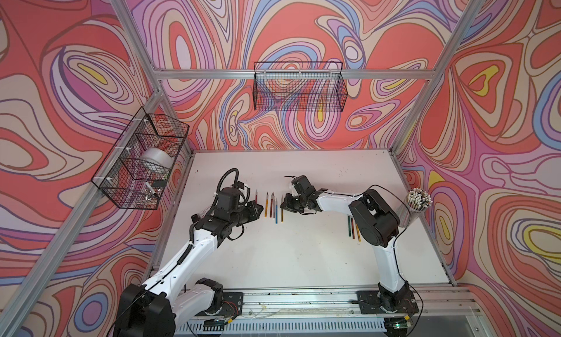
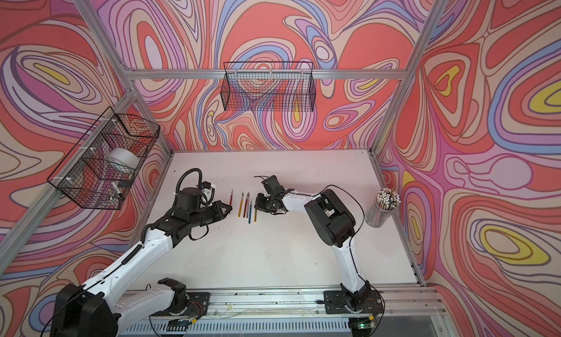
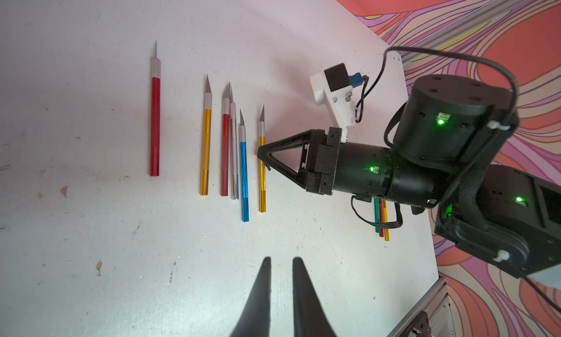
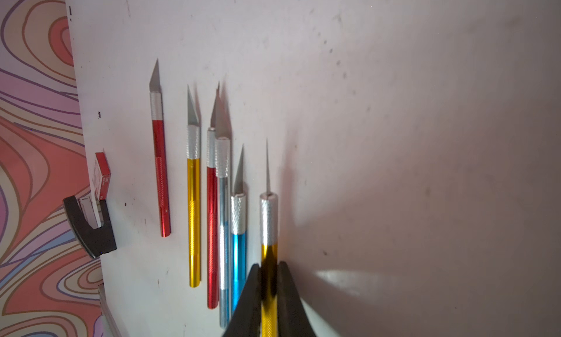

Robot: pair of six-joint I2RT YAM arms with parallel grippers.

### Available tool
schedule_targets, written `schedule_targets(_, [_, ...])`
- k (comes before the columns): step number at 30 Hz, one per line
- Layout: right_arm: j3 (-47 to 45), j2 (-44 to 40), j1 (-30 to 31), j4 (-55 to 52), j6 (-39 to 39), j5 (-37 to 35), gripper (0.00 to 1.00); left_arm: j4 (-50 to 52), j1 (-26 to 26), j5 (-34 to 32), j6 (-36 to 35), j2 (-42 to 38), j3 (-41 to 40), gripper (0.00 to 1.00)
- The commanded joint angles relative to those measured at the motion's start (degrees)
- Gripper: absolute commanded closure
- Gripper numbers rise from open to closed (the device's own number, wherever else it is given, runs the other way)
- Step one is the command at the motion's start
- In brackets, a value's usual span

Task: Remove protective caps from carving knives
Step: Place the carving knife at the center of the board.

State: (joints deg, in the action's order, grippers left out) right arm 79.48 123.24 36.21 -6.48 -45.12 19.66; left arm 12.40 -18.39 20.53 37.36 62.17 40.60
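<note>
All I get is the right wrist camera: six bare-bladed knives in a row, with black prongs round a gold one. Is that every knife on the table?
Observer: No. Besides the gold knife in the right gripper, three more knives, green, red and gold, lie bunched beside the right arm. Their tips are hidden under it.
Operator: Where's the other arm?
Observer: The left gripper sits at the opposite end of the row, by the lone red knife.
Operator: Anything else around?
Observer: A clear cup of white-tipped sticks stands near the right edge of the table.
</note>
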Motion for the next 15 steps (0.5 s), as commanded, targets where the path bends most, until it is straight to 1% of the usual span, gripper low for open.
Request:
schedule_targets(1, [1.59, 1.56, 0.28, -2.34, 0.65, -1.72, 0.84, -0.89, 0.29, 1.04, 0.61, 0.47, -0.57, 1.00])
schedule_targets(6, [2.25, 1.16, 0.28, -3.34, 1.41, -1.73, 0.79, -2.16, 0.25, 1.84, 1.22, 1.33, -0.35, 1.00])
schedule_targets(15, [1.93, -0.13, 0.27, -3.38, 2.26, -1.07, 0.79, -3.64, 0.28, 3.03, 1.91, 2.55, -0.08, 1.00])
